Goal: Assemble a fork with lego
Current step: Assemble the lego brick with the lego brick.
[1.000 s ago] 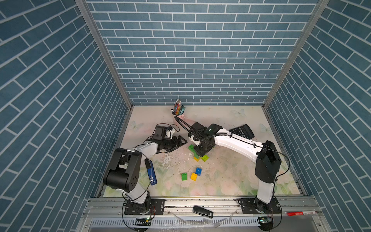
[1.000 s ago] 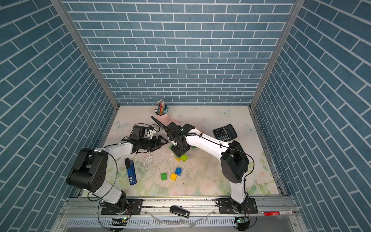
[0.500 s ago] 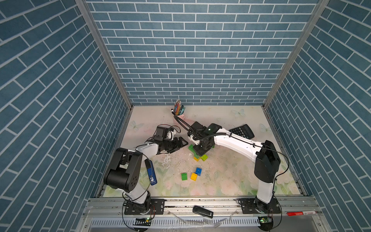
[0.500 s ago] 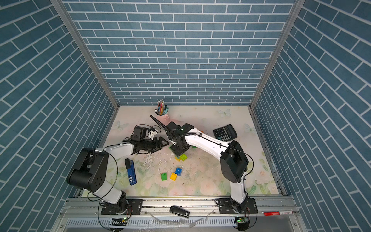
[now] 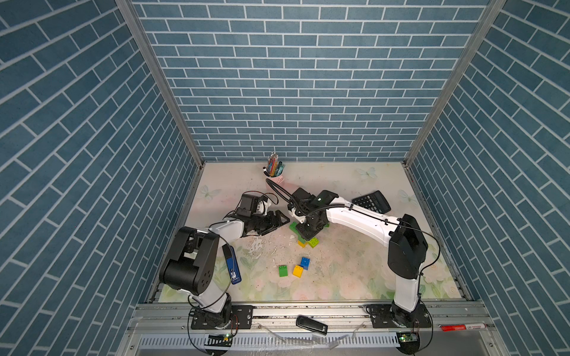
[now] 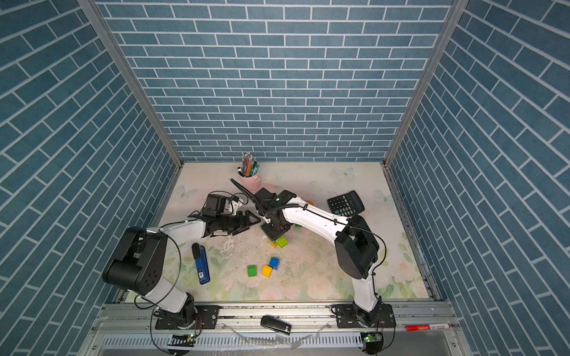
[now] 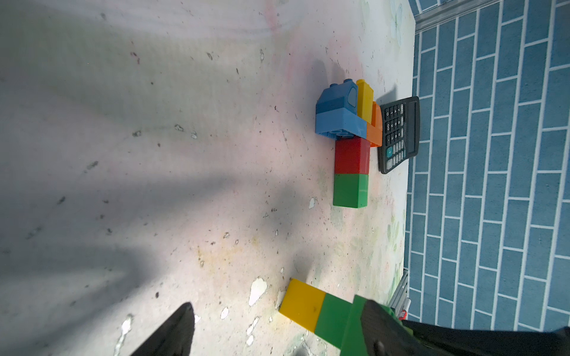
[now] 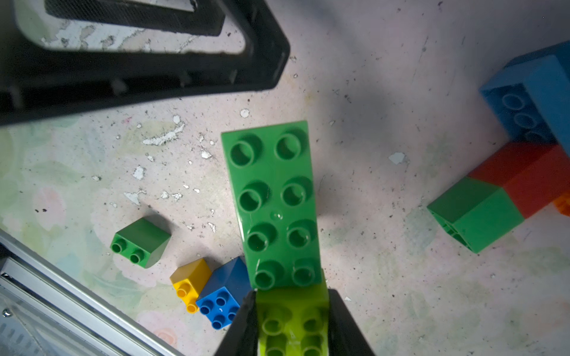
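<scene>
Left tool [image 5: 279,224] edged closer, agape; right tool [image 8: 291,296] pinches the half-cropped lime brick [image 8: 293,320].

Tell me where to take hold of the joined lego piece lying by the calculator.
Take the stem: the red brick and the green brick joined to it, jaws across their two smooth side faces, from above. The piece lies flat on the table. Its stem is straight and narrow, while the head of blue bricks and an orange brick is wider and stepped. The right arm overhangs it.

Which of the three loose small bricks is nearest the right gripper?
The blue brick: closest to the right gripper, with the yellow brick and green brick farther off.
</scene>
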`<state>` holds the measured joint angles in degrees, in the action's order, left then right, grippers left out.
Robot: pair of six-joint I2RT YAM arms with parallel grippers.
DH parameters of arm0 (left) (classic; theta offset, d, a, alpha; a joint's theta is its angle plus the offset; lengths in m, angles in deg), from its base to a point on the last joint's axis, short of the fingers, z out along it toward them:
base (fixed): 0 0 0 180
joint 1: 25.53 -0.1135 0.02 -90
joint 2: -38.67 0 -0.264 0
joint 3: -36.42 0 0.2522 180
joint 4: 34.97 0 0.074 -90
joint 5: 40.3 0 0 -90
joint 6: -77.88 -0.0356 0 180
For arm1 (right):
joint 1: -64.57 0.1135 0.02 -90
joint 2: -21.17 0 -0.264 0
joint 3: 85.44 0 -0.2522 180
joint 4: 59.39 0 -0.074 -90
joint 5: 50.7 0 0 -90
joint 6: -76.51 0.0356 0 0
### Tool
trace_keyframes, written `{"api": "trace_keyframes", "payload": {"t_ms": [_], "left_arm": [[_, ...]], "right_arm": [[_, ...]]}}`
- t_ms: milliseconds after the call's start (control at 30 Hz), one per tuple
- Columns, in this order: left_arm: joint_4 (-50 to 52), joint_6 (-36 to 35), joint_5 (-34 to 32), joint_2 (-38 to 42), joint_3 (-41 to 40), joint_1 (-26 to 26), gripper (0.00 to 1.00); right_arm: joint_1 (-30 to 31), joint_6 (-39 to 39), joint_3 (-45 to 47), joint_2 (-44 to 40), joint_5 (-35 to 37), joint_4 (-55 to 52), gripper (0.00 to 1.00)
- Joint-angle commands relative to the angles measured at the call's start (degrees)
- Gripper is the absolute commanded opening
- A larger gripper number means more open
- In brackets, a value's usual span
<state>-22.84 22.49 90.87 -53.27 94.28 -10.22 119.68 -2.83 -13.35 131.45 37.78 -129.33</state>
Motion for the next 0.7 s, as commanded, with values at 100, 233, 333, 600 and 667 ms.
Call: {"api": "trace_keyframes", "payload": {"t_ms": [100, 233, 333, 600, 667], "left_arm": [[0.0, -1.1, 0.1, -0.9, -0.5, 0.3, 0.86], [-0.3, -1.1, 0.1, -0.8, -0.6, 0.3, 0.86], [-0.3, -1.1, 0.1, -0.7, -0.7, 0.3, 0.86], [-0.5, -1.2, 0.1, -0.8, -0.9, 0.3, 0.86], [-0.5, -1.2, 0.1, -0.9, -0.9, 0.4, 0.86]], "right_arm": [[0.5, 0.3, -1.9, 1.8, 1.0, -2.5, 0.0], [0.8, 0.1, -2.7, 2.8, 1.7, -3.5, 0.0], [1.4, -0.6, -3.7, 3.9, 2.8, -5.1, 0.0], [1.7, -0.3, -3.4, 5.0, 3.2, -6.0, 0.0], [1.7, -0.2, -3.5, 5.3, 3.1, -6.4, 0.0]]}}
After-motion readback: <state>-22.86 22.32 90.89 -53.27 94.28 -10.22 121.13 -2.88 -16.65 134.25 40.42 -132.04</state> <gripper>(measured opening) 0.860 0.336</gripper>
